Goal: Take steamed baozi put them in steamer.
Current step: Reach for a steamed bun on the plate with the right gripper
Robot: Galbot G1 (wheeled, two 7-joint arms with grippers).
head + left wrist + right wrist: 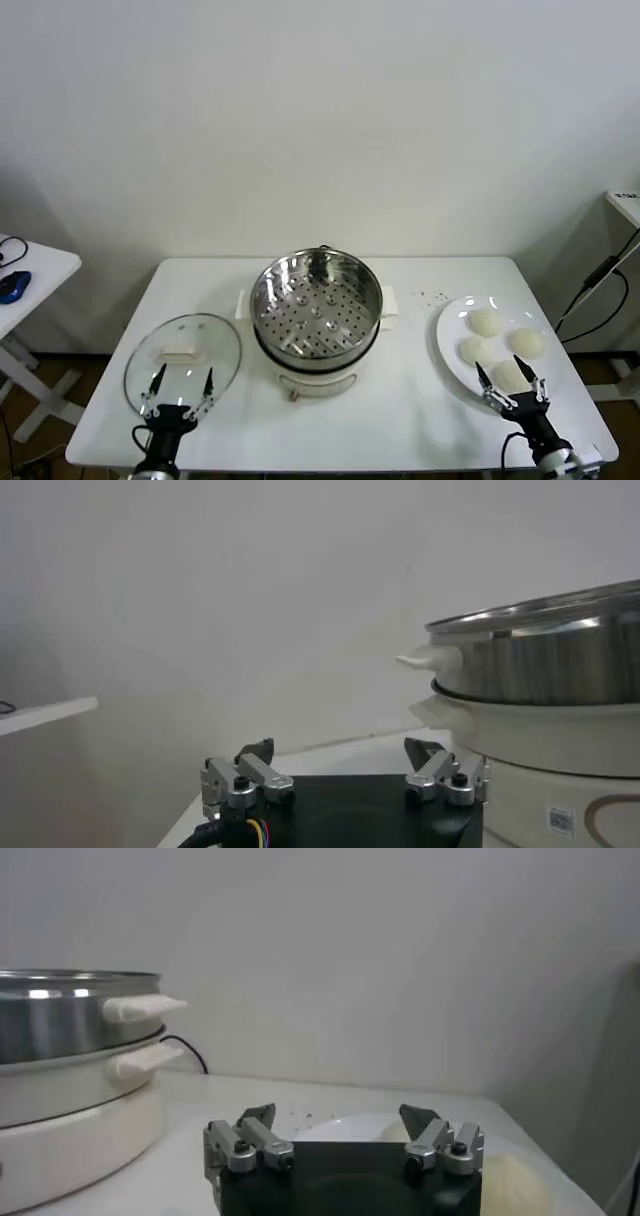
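I am at the start, nothing picked yet. My right gripper (512, 382) hangs spread and empty just short of the nearest of four steamed baozi (508, 375) on the plate (447, 325). The steamer (316, 310) stands uncovered off to its left. Next I ease forward and close on that bun. My left gripper (181, 392) idles, released, by the glass lid (183, 353).

Both arms are running off the head view's bottom edge, the right gripper (511, 383) is covering part of the nearest steamed baozi (507, 375), and the steamer (545, 700) is being cropped in both wrist views.
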